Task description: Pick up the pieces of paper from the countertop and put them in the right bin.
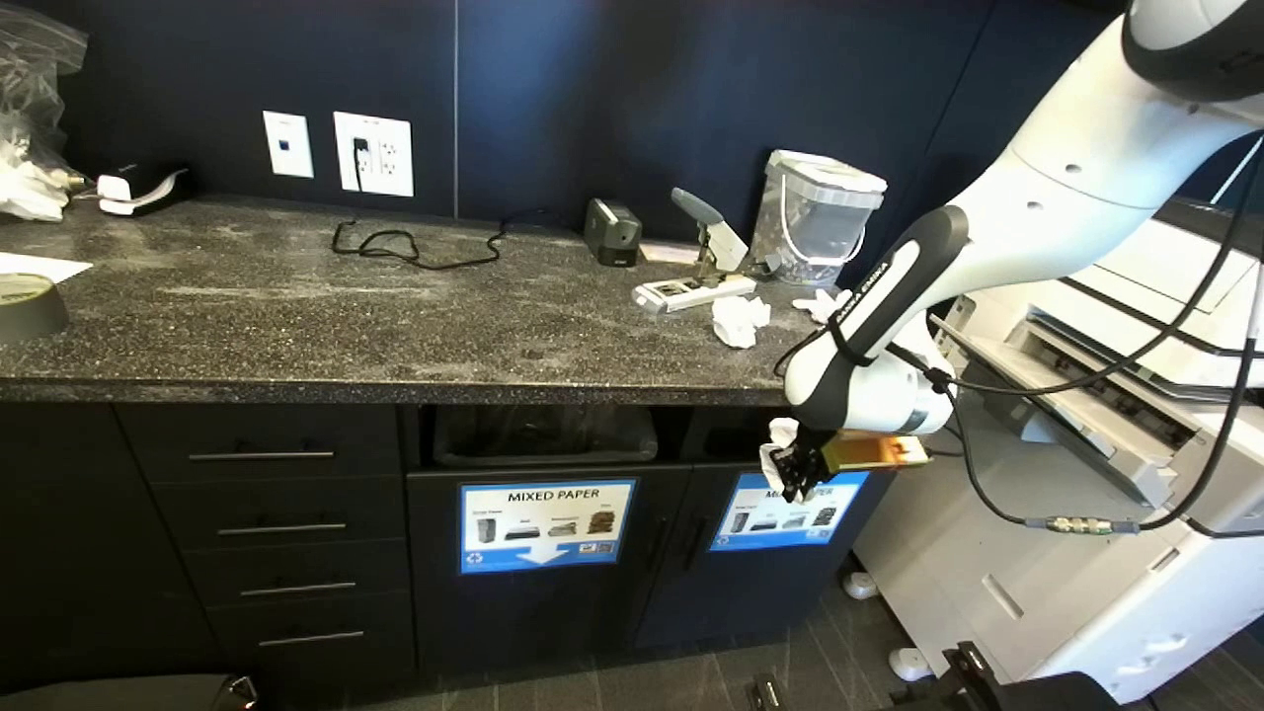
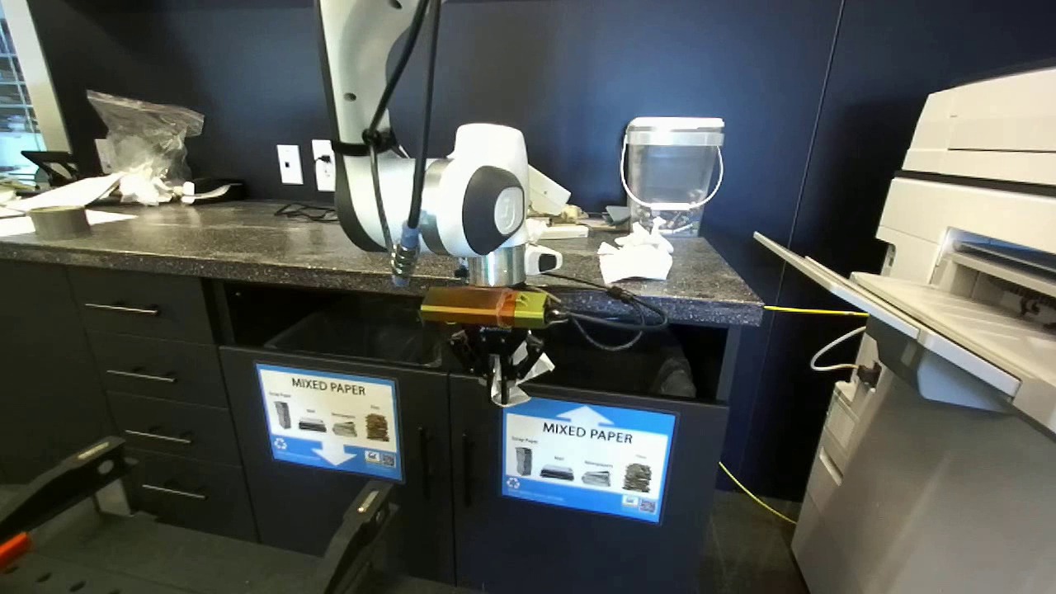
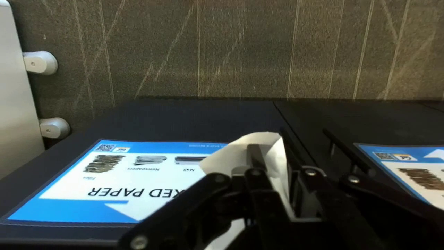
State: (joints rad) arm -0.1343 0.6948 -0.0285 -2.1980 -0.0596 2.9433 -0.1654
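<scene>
Plastic bag (image 2: 153,124): clear, crinkled, white stuff at base; far L of gripper & higher, on dark speckled countertop (image 2: 223,238).
Drawers (image 2: 136,334): 4, stacked, dark; well L of gripper.
L bin (image 2: 355,334): in dark opening under countertop, L of gripper; L sign (image 2: 330,417) below it, blue/wht, reads MIXED PAPER, arrow down.
Robot arm (image 2: 359,82): wht w/ dark bands; above gripper & to its L.
Gripper (image 2: 505,392): clenched on held paper (image 3: 239,154); hangs lower than countertop edge, in front of R bin (image 2: 676,375).
Held paper: wht, crumpled, sticks out past the tips; seen in wrist view & both ext. views.
Near clump (image 1: 741,322): wht crumpled paper on countertop, higher than gripper, by stapler-like device (image 1: 691,294).
R sign (image 2: 590,458): MIXED PAPER, arrow up; below gripper & to its R.
Far clump (image 2: 635,257): more wht crumpled paper on countertop, up & R of gripper.
Bucket (image 2: 672,165): clear, lidded, w/ handle; behind far clump, higher than gripper.
Printer (image 2: 957,429): big, pale, on floor; far R of gripper.
</scene>
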